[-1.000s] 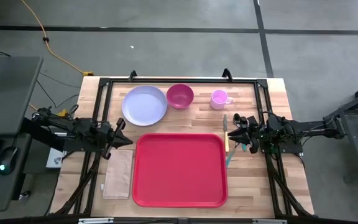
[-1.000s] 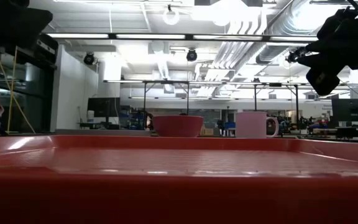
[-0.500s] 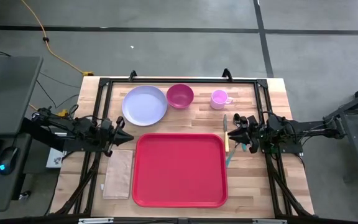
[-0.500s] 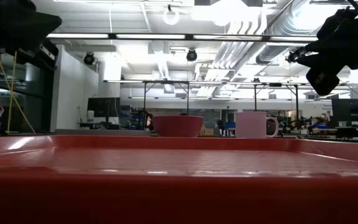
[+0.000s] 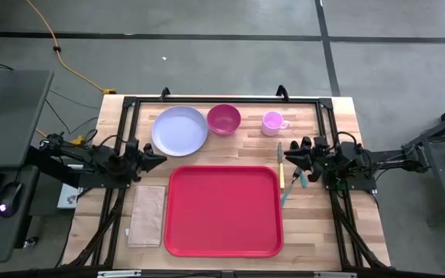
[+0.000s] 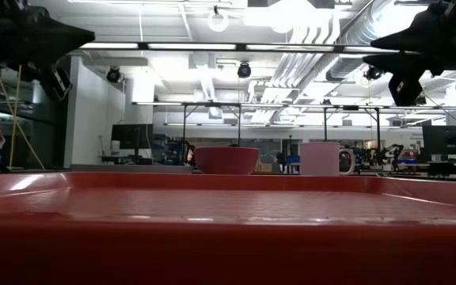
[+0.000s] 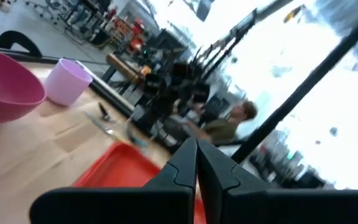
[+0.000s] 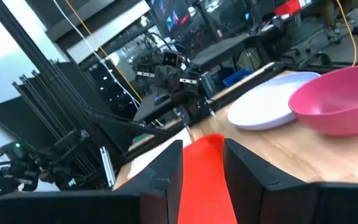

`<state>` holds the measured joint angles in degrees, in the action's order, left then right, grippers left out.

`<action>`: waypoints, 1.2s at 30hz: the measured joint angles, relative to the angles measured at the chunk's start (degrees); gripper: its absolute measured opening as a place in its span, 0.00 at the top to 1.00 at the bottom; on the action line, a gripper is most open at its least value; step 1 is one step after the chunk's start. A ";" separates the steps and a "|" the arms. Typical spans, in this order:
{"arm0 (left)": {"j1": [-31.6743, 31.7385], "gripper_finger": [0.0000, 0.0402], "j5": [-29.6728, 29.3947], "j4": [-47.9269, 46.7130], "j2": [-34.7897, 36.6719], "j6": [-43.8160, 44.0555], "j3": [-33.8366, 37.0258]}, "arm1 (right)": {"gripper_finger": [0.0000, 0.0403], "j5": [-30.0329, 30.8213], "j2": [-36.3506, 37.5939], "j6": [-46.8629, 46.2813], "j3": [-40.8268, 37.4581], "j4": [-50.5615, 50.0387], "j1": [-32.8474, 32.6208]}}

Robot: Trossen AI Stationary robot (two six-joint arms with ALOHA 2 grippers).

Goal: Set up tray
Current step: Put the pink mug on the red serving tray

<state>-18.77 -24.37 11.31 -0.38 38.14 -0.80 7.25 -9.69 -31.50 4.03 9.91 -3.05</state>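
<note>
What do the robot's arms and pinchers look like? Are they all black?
Yes, nearly all black. The left gripper and right gripper are dark and blocky, each ending in two flat, wedge-shaped jaws that taper to thin tips. The arms are dark jointed tubes with thin black cables looped alongside them. No bright markings or stickers show on either arm.

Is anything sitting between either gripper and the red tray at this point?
Nothing visible blocks the left gripper, raised off the tray's far-left corner, fingers shut. Between the right gripper, fingers apart and empty, and the tray's right rim lie utensils on the table, beside the tray.
</note>
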 joint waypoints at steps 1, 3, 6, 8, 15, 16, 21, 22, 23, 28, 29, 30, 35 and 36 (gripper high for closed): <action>0.00 0.89 -0.02 0.42 0.00 0.80 0.01 | 0.77 0.02 0.00 0.00 -0.02 0.22 0.00; -0.01 0.89 -0.26 1.22 -0.02 1.30 0.02 | 0.77 0.02 0.00 -0.01 0.01 0.30 0.00; -0.01 0.89 -1.80 1.57 0.00 1.40 0.00 | 0.77 0.04 0.00 -0.01 -0.01 0.29 0.01; -0.01 0.89 -2.94 1.45 -0.02 1.83 0.00 | 0.77 0.28 0.00 -0.01 0.00 0.29 0.02; 0.01 0.89 -3.90 1.83 0.00 2.64 0.00 | 0.77 2.13 0.00 -0.01 -0.01 0.29 0.01; 0.01 0.89 -4.35 2.15 0.00 2.64 0.00 | 0.77 2.14 0.00 -0.01 -0.01 0.29 0.00; -0.01 0.89 -9.68 1.31 -0.49 -2.81 -1.64 | 0.77 2.14 0.00 -0.01 -0.01 0.29 0.01; -0.01 0.89 -10.66 1.47 -0.75 -4.72 -2.53 | 0.77 2.14 0.00 -0.01 0.00 0.29 0.01; -0.01 0.89 -11.27 1.39 -0.91 -6.63 -3.49 | 0.77 2.13 0.00 -0.01 0.00 0.29 0.01; -0.01 0.89 -14.19 -5.63 -2.63 -9.90 -9.29 | 0.77 2.12 0.00 -0.01 0.00 0.31 0.01; -0.01 0.89 -15.15 -7.35 -3.20 -9.92 -10.73 | 0.77 2.12 0.00 -0.01 0.00 0.33 0.02; -0.01 0.89 -15.70 -9.26 -3.82 -9.89 -12.25 | 0.77 2.12 0.00 -0.02 -0.01 0.33 0.02; 0.01 0.89 -18.89 -18.58 -9.30 -9.84 -19.68 | 0.77 2.53 0.00 -0.20 -0.01 0.34 0.00; 0.00 0.89 -19.57 -20.20 -10.74 -9.84 -21.24 | 0.77 2.89 0.00 -0.20 -0.01 0.33 0.00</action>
<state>-18.77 -43.94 -8.89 -11.12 28.29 -22.04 10.13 -9.69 -31.70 4.02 10.24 -3.05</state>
